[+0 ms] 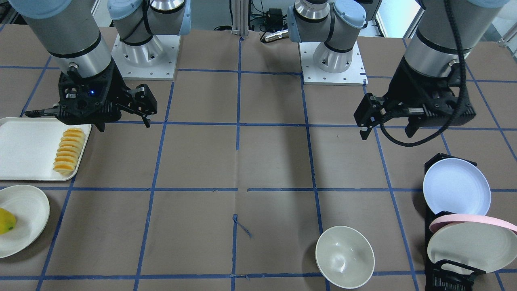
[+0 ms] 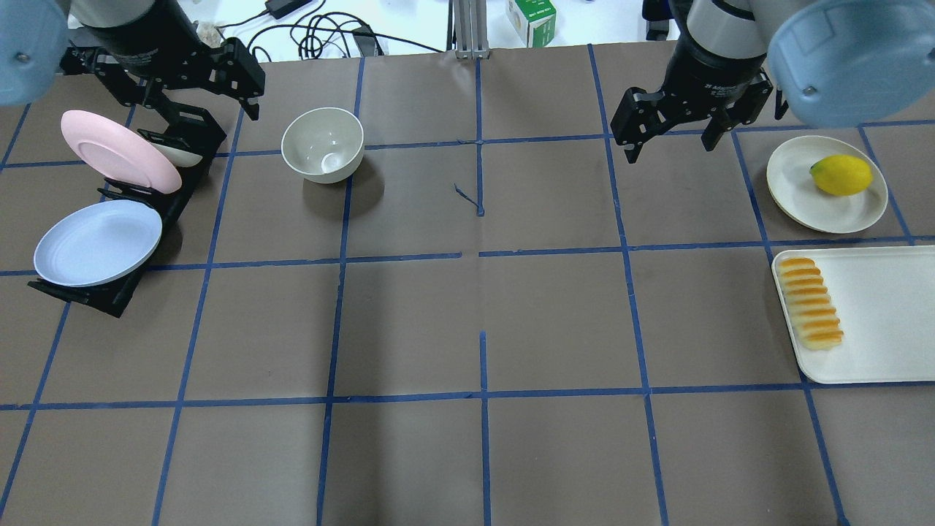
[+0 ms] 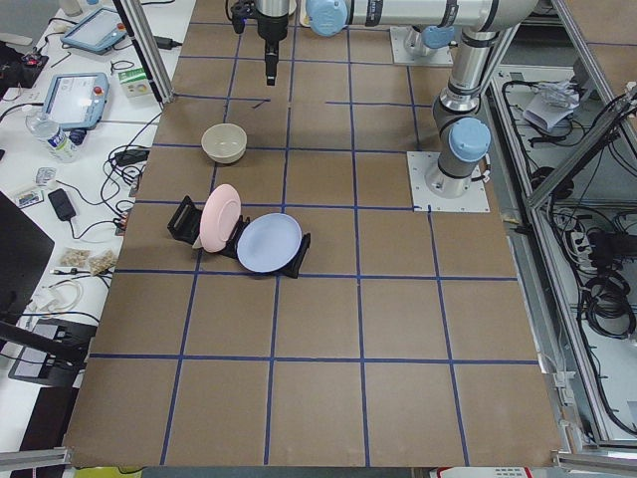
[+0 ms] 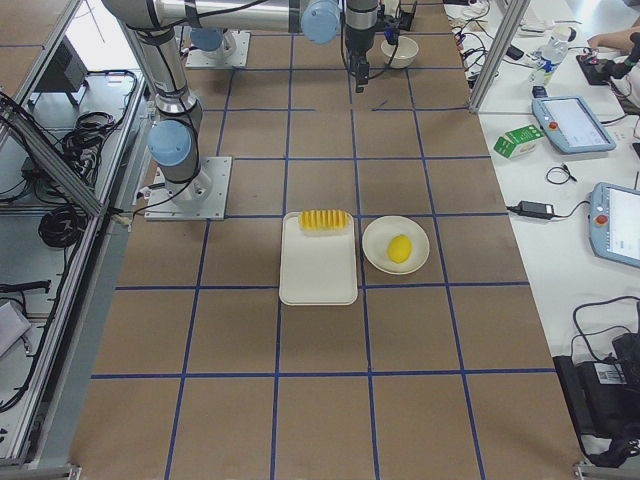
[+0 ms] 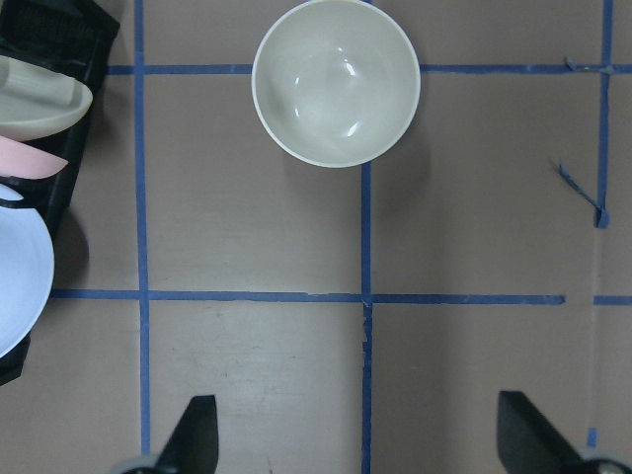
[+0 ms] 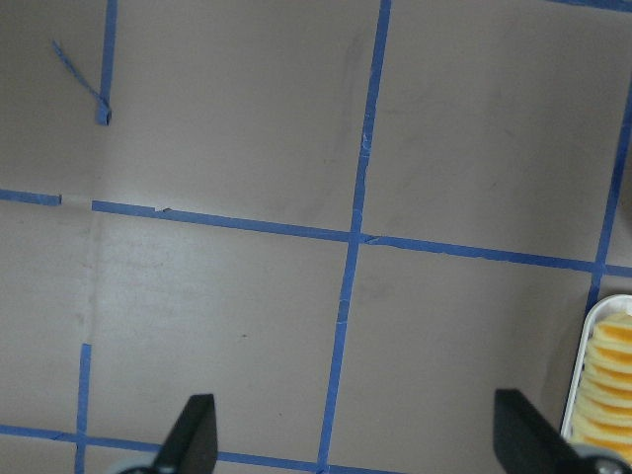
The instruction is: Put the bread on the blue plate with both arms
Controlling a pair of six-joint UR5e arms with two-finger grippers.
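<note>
The bread (image 2: pixel 809 302) lies on the left edge of a white tray (image 2: pixel 876 321) at the right; it also shows in the front view (image 1: pixel 69 150) and at the right wrist view's edge (image 6: pixel 604 395). The blue plate (image 2: pixel 98 242) leans in a black rack (image 2: pixel 95 296) at the far left, also seen in the front view (image 1: pixel 456 186) and the left wrist view (image 5: pixel 18 267). My left gripper (image 2: pixel 208 109) hovers open and empty above bare table right of the rack. My right gripper (image 2: pixel 670 146) hovers open and empty, up and left of the tray.
A pink plate (image 2: pixel 117 150) and a cream plate stand in the same rack. A cream bowl (image 2: pixel 323 144) sits right of the rack. A yellow lemon (image 2: pixel 841 175) lies on a cream plate (image 2: pixel 792 183) beyond the tray. Blue tape lines grid the brown table.
</note>
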